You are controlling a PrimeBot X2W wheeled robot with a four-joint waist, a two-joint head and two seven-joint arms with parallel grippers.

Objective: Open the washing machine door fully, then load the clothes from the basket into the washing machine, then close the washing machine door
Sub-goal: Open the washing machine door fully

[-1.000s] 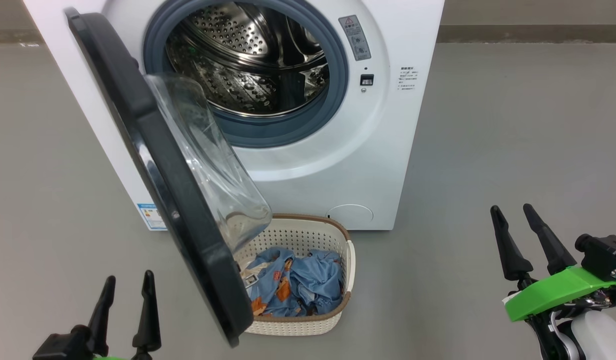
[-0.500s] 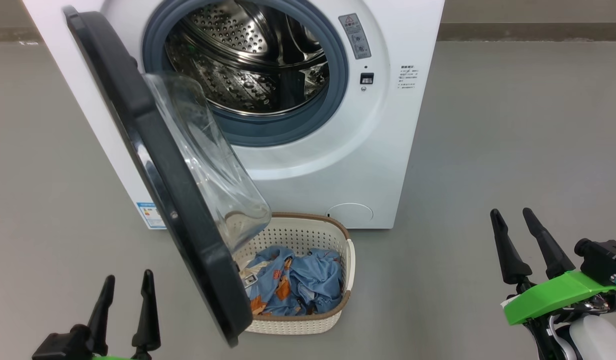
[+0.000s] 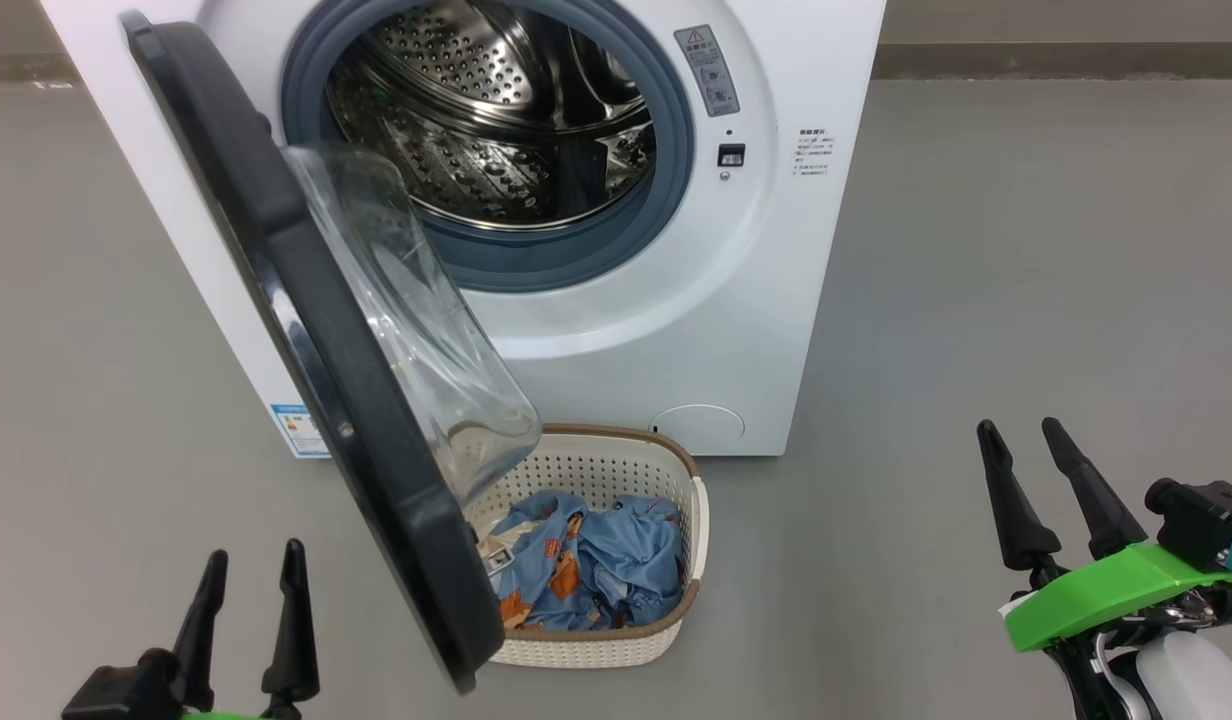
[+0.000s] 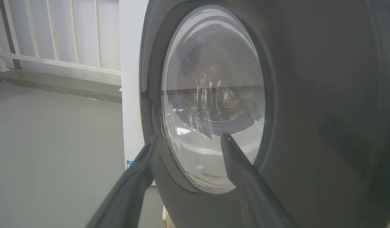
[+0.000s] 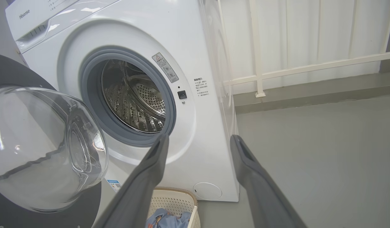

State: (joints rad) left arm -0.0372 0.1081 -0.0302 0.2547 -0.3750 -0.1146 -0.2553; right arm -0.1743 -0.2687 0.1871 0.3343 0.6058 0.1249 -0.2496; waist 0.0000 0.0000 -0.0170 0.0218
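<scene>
The white washing machine (image 3: 736, 330) (image 5: 195, 38) stands ahead with its steel drum (image 3: 496, 110) exposed. Its black washing machine door (image 3: 306, 330) (image 4: 309, 95) hangs swung out to the left, the glass bowl (image 3: 416, 320) (image 5: 40, 148) bulging over the basket. The cream basket (image 3: 616, 470) (image 5: 174, 199) sits on the floor before the machine, partly under the door, holding the blue bear-print clothes (image 3: 591, 560) (image 5: 169, 220). My left gripper (image 3: 254, 565) (image 4: 187, 139) is open, low at the left, just outside the door. My right gripper (image 3: 1021, 430) (image 5: 198, 137) is open at the lower right, well clear of the basket.
Grey floor (image 3: 1026, 250) spreads wide to the right of the machine and to its left. A white railing (image 5: 309, 66) on a low kerb runs behind the machine.
The head view has shifted slightly, so everything sits a little higher and to the left. Both grippers stay open and nearly still; the right one has sunk a touch.
</scene>
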